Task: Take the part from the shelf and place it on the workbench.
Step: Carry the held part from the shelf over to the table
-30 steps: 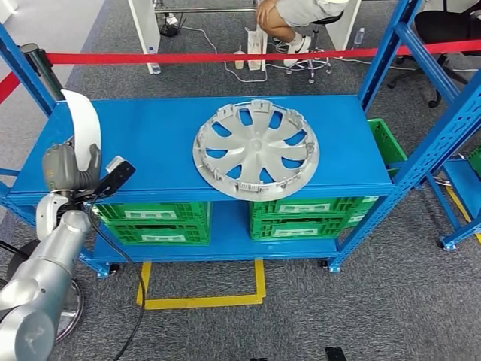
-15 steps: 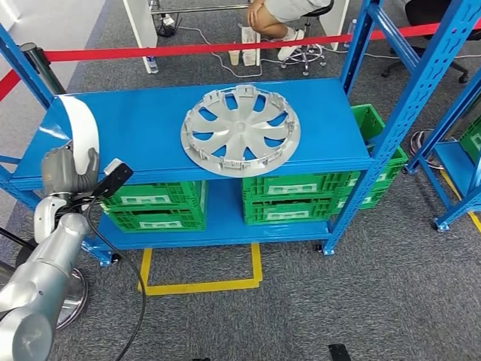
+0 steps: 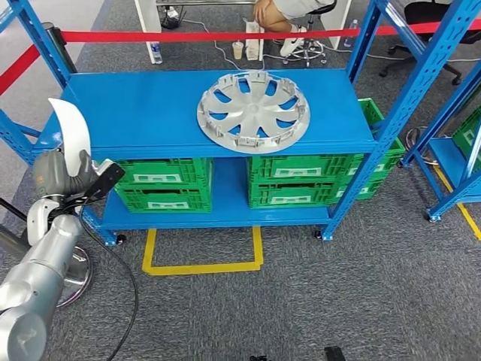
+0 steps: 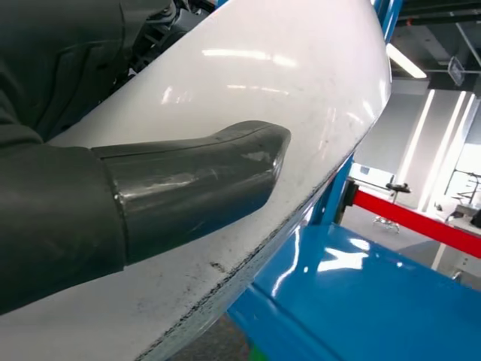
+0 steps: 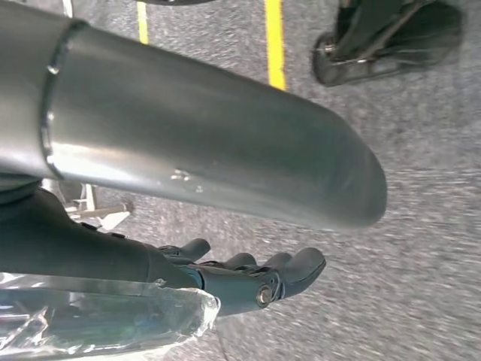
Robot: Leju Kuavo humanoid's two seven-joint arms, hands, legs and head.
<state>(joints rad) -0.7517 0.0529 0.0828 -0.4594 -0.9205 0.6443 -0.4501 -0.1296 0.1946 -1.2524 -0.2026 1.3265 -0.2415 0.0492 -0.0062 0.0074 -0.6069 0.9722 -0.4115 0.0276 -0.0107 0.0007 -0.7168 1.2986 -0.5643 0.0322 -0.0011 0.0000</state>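
Note:
My left hand [image 3: 58, 175] grips a white curved part [image 3: 72, 128] and holds it upright at the left end of the blue shelf [image 3: 142, 113]. In the left wrist view the thumb [image 4: 192, 180] presses flat across the part's glossy white face [image 4: 267, 60]. A silver wheel cover [image 3: 253, 110] lies flat on the shelf's top board, right of centre, well away from that hand. My right hand [image 5: 249, 274] hangs over grey carpet with its fingers stretched out and nothing in them.
Green crates [image 3: 164, 184] [image 3: 294, 184] stand on the lower board. A yellow outline [image 3: 201, 267] marks the carpet before the shelf. Red barrier tape [image 3: 170, 35] runs behind it, and a person [image 3: 283, 11] sits beyond. Another blue rack [image 3: 454, 150] stands at the right.
The whole picture has shifted, so the camera moved: the shelf now sits farther off and higher. My left hand keeps its hold on the white part.

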